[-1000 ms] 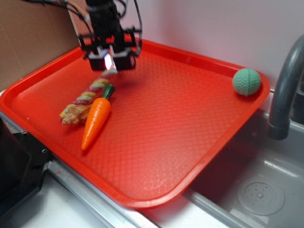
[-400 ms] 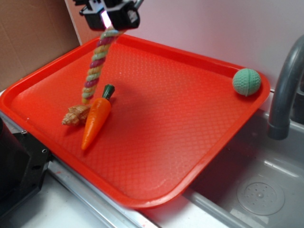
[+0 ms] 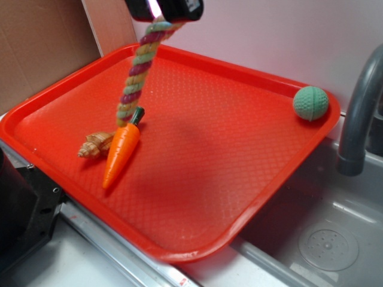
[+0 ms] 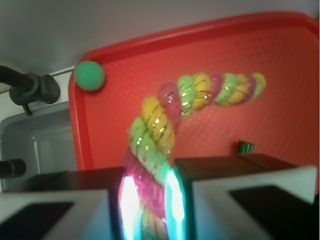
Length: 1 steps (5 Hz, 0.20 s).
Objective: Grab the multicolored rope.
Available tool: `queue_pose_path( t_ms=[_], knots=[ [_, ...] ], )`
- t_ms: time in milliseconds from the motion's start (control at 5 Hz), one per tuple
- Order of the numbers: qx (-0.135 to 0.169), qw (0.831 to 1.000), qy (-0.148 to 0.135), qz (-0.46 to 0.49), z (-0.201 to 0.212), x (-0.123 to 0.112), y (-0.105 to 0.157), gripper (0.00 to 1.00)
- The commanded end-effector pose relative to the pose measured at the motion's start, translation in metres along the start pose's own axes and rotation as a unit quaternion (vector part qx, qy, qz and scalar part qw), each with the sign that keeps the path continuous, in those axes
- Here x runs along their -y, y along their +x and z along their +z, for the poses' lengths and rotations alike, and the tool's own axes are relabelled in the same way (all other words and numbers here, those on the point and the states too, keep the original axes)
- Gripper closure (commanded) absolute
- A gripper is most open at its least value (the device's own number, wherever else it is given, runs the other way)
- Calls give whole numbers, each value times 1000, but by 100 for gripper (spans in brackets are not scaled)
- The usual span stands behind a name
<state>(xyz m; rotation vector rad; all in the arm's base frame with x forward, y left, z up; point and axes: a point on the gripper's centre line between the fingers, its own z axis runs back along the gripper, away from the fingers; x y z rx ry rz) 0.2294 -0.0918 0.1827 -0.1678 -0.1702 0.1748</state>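
The multicolored rope (image 3: 137, 72), twisted from yellow, maroon-pink and pale green strands, hangs from my gripper (image 3: 157, 13) at the top edge of the exterior view. Its lower end dangles just above the carrot's green stem. In the wrist view the rope (image 4: 165, 130) is pinched between my two glowing fingers, with my gripper (image 4: 150, 200) shut on it, and it curves away over the red tray (image 4: 115, 145). Most of the gripper is cut off at the top of the exterior view.
An orange toy carrot (image 3: 121, 152) and a tan seashell (image 3: 96, 145) lie on the left of the red tray (image 3: 239, 173). A green ball (image 3: 310, 103) rests in the tray's far right corner. A grey faucet (image 3: 358, 113) and sink (image 3: 329, 239) stand at right; cardboard (image 3: 42, 48) at left.
My gripper has risen and shifted right with the rope. The rope has come off the tray and now hangs free beside the carrot.
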Motion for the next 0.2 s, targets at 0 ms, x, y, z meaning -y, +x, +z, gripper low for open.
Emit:
queue_pose_path(
  t_ms=[0],
  knots=[
    [28, 999, -17, -6, 20, 4, 4, 100]
  ],
)
